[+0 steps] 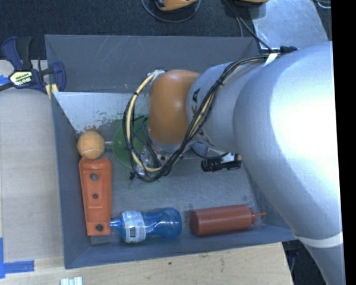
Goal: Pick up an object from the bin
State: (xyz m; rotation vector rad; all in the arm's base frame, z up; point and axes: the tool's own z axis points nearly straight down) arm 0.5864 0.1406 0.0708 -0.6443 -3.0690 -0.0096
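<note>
Mostly hidden under the orange wrist cover (170, 106) and a loop of cables (132, 120): the pincer (142, 166), low over the middle of the grey bin (161, 56). Cannot tell whether spread or pressed together, nor whether pinching anything; just a glimpse of pale metal below the cover.

Directly beneath and to the left of it, a green round thing (121, 146), lying on the bin floor, left of centre and toward the far side. More than half covered by wrist and cables, so hard to identify. Visible edge curved, like a disc or lid lying flat; no long axis and no pointing direction to read.

Right part of the bin floor cut off by the big grey arm (285, 139). Right of the pincer, a small black thing (222, 162), partly under the arm, shape unclear, lying roughly left to right.

Just left of the green thing, a tan-orange ball (90, 143). Touching the ball on its near side, an orange block (96, 194) with three holes, long axis far to near along the left wall.

Along the near wall, a blue bottle (149, 224) on its side, pale label toward the left end, that end against the block. Beside it to the right, a red-brown bottle (222, 220), also on its side, nozzle pointing right.
</note>
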